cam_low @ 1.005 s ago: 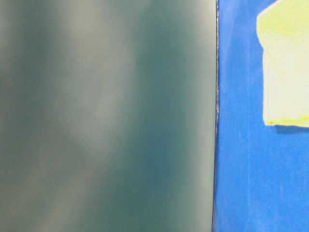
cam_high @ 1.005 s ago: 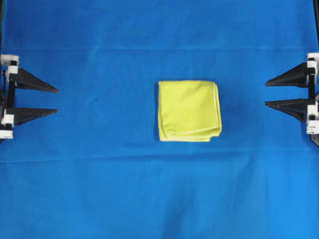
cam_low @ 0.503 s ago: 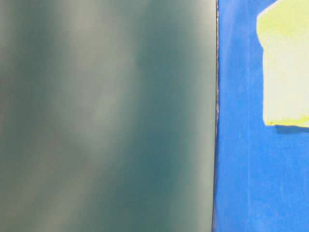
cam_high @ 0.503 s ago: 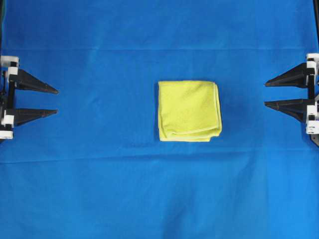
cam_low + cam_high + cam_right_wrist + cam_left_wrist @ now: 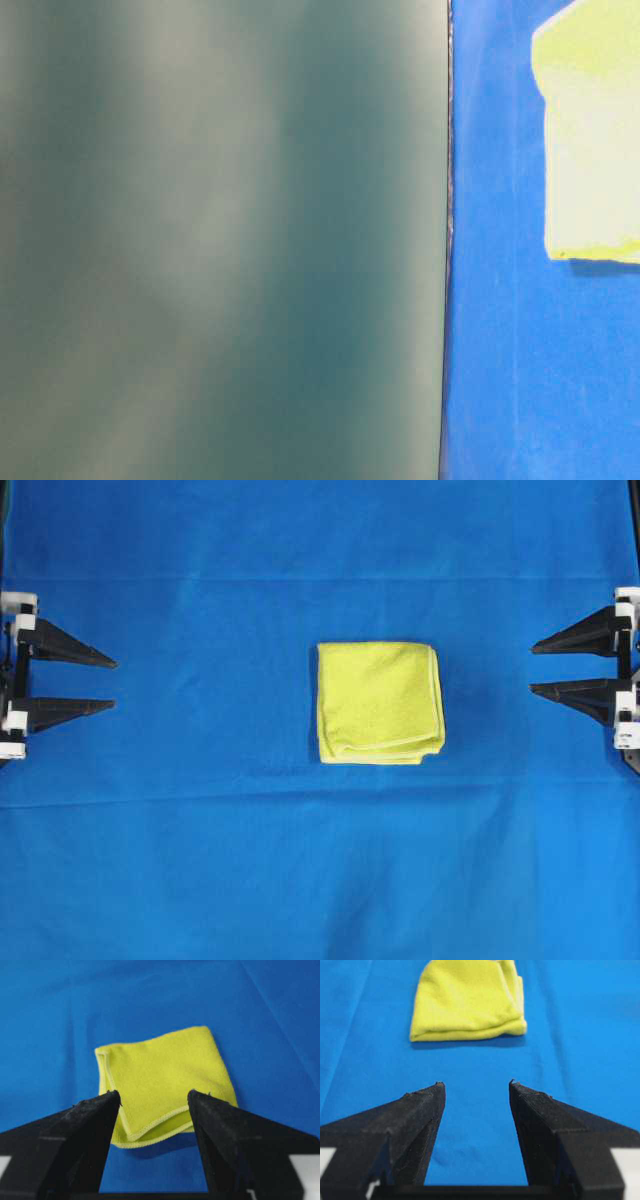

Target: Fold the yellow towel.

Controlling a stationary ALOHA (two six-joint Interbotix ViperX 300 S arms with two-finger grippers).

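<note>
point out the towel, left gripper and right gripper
towel (image 5: 380, 702), overhead view, middle of its folded top layer
left gripper (image 5: 113, 684), overhead view, gap midway between its open fingertips
right gripper (image 5: 533, 669), overhead view, gap midway between its open fingertips

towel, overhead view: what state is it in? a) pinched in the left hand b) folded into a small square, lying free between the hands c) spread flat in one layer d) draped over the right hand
b: the towel lies folded, its layered hems showing at the lower and right edges, while the left hand and right hand sit open, well apart from it.
</note>
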